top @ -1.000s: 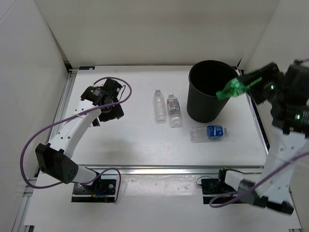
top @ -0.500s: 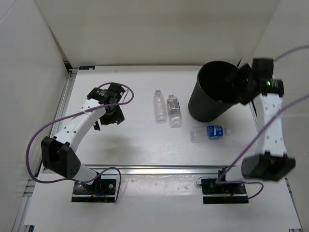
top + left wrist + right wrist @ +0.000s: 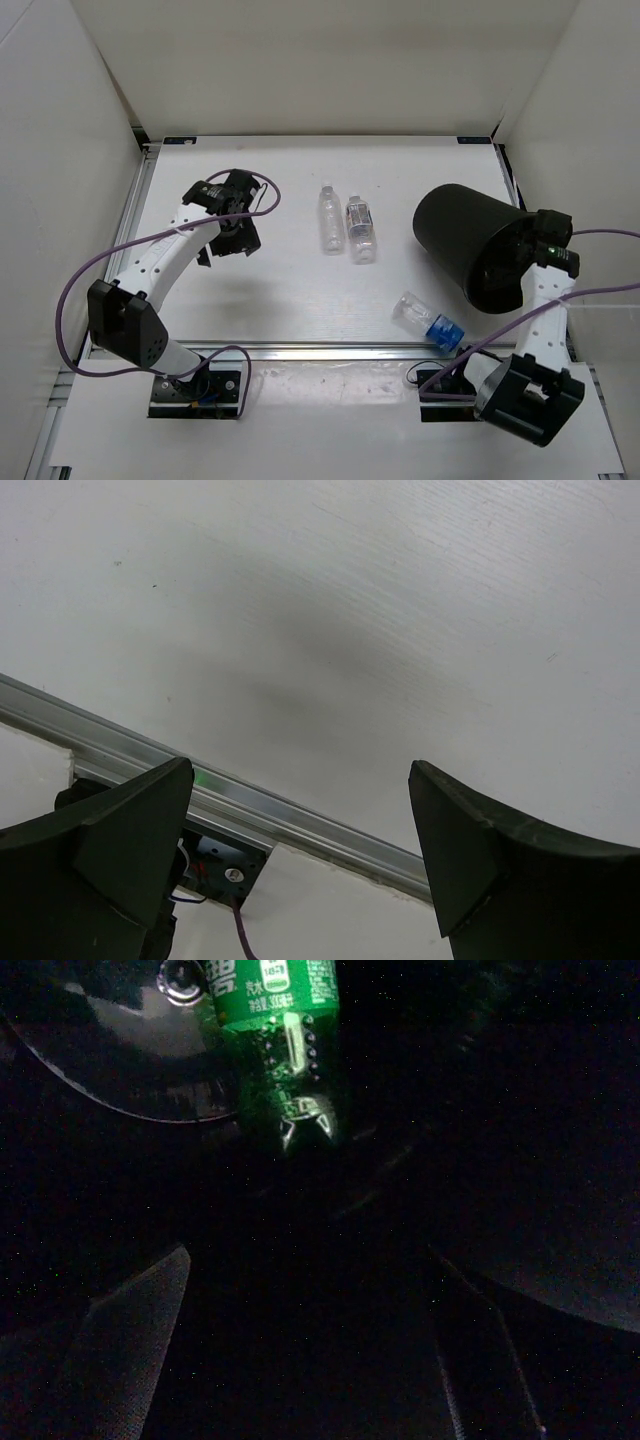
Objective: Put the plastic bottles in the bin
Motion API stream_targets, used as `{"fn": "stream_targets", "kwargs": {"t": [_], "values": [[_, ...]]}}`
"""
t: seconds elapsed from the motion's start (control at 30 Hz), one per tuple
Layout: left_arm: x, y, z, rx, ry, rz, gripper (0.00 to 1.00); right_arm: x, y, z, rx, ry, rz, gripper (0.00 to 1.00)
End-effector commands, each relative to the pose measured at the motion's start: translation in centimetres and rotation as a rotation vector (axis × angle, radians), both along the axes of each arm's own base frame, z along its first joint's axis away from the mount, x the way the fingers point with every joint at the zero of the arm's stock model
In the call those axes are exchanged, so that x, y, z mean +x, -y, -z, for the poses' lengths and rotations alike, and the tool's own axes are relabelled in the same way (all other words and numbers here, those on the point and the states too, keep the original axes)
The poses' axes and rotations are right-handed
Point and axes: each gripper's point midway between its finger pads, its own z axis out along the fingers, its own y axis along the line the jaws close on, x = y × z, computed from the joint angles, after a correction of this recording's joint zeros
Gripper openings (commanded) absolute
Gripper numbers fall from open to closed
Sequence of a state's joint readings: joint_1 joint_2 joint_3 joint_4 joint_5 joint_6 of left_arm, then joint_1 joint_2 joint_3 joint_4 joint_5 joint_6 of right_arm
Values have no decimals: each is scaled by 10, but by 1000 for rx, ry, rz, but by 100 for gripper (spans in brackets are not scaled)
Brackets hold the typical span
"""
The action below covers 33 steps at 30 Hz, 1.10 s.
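The black bin (image 3: pixel 455 225) lies tipped on its side at the right, mouth toward the near right. My right gripper (image 3: pixel 512 262) reaches into that mouth, open. In the right wrist view the green bottle (image 3: pixel 278 1020) lies loose inside the dark bin, beyond my right gripper (image 3: pixel 308 1255), apart from its fingers. Two clear bottles (image 3: pixel 330 217) (image 3: pixel 361 228) lie side by side at mid-table. The blue-labelled bottle (image 3: pixel 428 320) lies near the front rail. My left gripper (image 3: pixel 228 225) hovers open over the left of the table, and in its own view the gripper (image 3: pixel 300 770) holds nothing.
White walls enclose the table on three sides. An aluminium rail (image 3: pixel 320 350) runs along the front edge, with both arm bases beyond it. A purple cable (image 3: pixel 120 260) loops along the left arm.
My right gripper opened and let go of the green bottle inside the bin. The bin tipped over toward the near right, and the blue-labelled bottle shifted toward the front rail. The right arm dropped low.
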State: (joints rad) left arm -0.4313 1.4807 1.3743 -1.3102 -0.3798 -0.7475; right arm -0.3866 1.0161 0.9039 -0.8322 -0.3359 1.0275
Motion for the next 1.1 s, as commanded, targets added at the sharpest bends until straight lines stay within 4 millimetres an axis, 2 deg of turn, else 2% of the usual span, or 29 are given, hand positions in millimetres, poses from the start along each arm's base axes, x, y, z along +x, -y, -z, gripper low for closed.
{"fn": "stream_targets", "kwargs": {"t": [0.0,0.03,0.13,0.23,0.3,0.33,0.37,0.4,0.43,0.47,0.6,0.63,0.67,0.7,0.8,0.93,1.03,1.07], "values": [[8,4,-10,-25,41,13,100,30,3,-30,-34,154,-84,100],[8,4,-10,-25,41,13,100,36,6,-40,-56,177,-98,100],[5,5,-9,-29,29,15,100,46,11,-45,-64,178,-107,100],[4,4,-7,-28,23,7,100,59,17,-60,-102,221,-130,100],[4,4,-7,-28,23,7,100,70,20,-78,-143,245,-159,100],[2,4,-4,-25,15,7,100,71,17,-82,-146,239,-181,100],[2,4,-4,-25,14,7,100,80,23,-82,-160,232,-187,100],[2,4,-4,-25,14,7,100,86,20,-98,-181,269,-225,100],[2,4,-4,-25,14,7,100,89,17,-102,-186,268,-249,100],[2,4,-4,-28,17,-2,100,98,17,-97,-179,245,-267,100],[1,1,-2,-14,13,-4,100,122,6,-109,-175,229,-350,100],[1,-1,-5,-9,25,-6,100,130,0,-103,-162,211,-374,100],[-1,-1,-2,-5,17,-6,100,134,-3,-110,-165,220,-384,100],[-3,-2,-2,-1,9,-6,100,137,-6,-108,-158,208,-394,100],[-1,-6,-5,14,30,-20,100,144,-12,-97,-155,174,-401,100],[-5,-10,-5,25,35,-22,100,152,-24,-102,-162,218,-436,100],[-5,-12,-5,34,39,-24,100,164,-32,-117,-181,278,-467,100],[-5,-12,-5,34,39,-24,100,168,-30,-138,-214,337,-473,100]]}}
